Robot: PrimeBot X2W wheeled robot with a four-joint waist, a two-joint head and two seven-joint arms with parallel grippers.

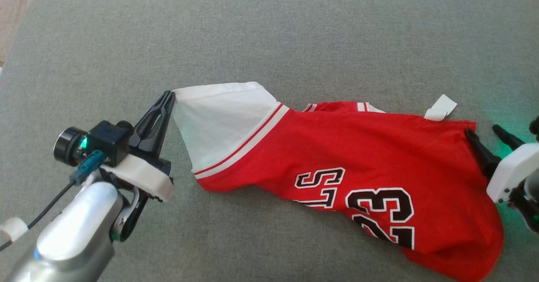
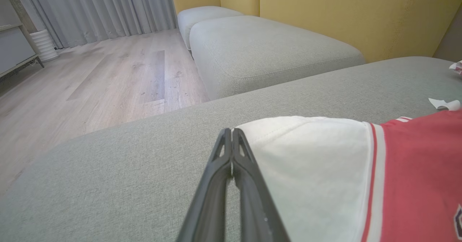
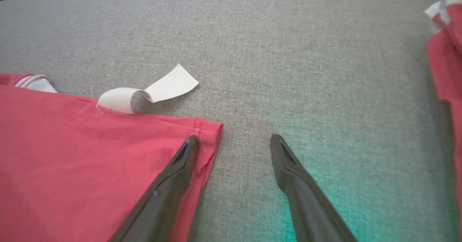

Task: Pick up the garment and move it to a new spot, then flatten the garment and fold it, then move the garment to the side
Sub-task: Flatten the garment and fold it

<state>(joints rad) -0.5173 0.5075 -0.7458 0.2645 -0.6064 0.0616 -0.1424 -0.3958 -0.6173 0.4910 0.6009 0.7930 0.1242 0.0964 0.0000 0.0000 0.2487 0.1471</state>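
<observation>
A wide grey woven-fabric sofa seat (image 1: 252,33) carries everything; in the left wrist view a second grey seat cushion (image 2: 260,43) lies beyond it against yellow upholstered backrests (image 2: 343,14), with a pale wood-plank floor (image 2: 90,79) and grey pleated curtains (image 2: 90,7) further off. The red jersey garment (image 1: 358,147), white-sleeved and printed with a black 23, lies rumpled from the middle to the right of the head view; its small white label (image 1: 440,107) curls off the far hem. The left end effector (image 1: 170,94) is pressed together, pinching the tip of the white sleeve; the right end effector (image 1: 482,130) is spread, 1 finger on the red hem corner, the other over bare fabric. Bare seat lies beyond and to the left of the garment; the seat's left edge drops to the floor.
</observation>
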